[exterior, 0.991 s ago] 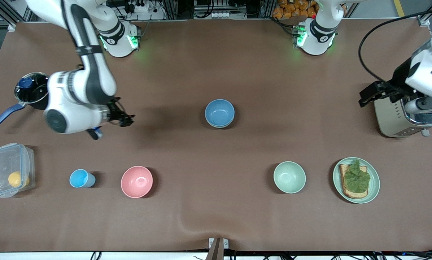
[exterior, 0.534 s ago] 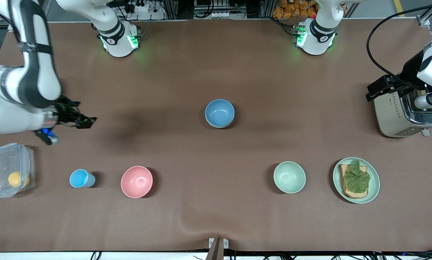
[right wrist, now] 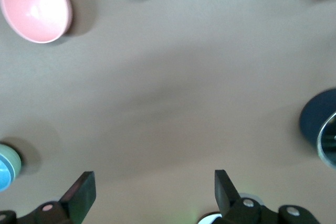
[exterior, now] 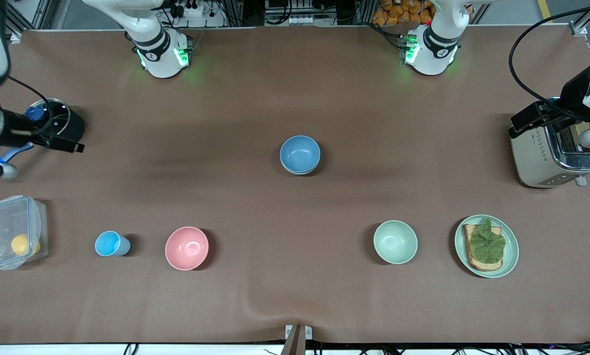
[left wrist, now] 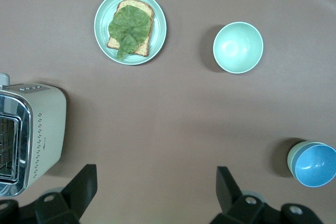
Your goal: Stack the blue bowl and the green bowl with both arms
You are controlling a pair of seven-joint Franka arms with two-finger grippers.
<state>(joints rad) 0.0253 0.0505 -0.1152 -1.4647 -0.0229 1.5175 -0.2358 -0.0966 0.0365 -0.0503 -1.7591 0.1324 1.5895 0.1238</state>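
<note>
Your left gripper (left wrist: 152,195) hangs with its jaws spread wide and empty above the toaster (exterior: 555,155) at the left arm's end of the worktop (exterior: 295,305). Your right gripper (right wrist: 152,195), jaws likewise parted and holding nothing, hangs over the dark pot (exterior: 53,123) at the right arm's end.

At mid-worktop the blue bowl (exterior: 300,153) sits nested inside a green bowl (left wrist: 292,156), whose pale rim peeks out below it in the left wrist view. From the front camera that lower rim is hard to make out, though it seems to show as a thin edge.

A second, look-alike green bowl (exterior: 395,241) stands alone, nearer the front camera, beside the green plate (exterior: 510,256) with toast and a lettuce leaf. Toward the right arm's end, in the same near row, stand a pink bowl (exterior: 187,248), a light-blue cup (exterior: 109,243) and a clear lidded box (exterior: 9,217) with something yellow inside.
</note>
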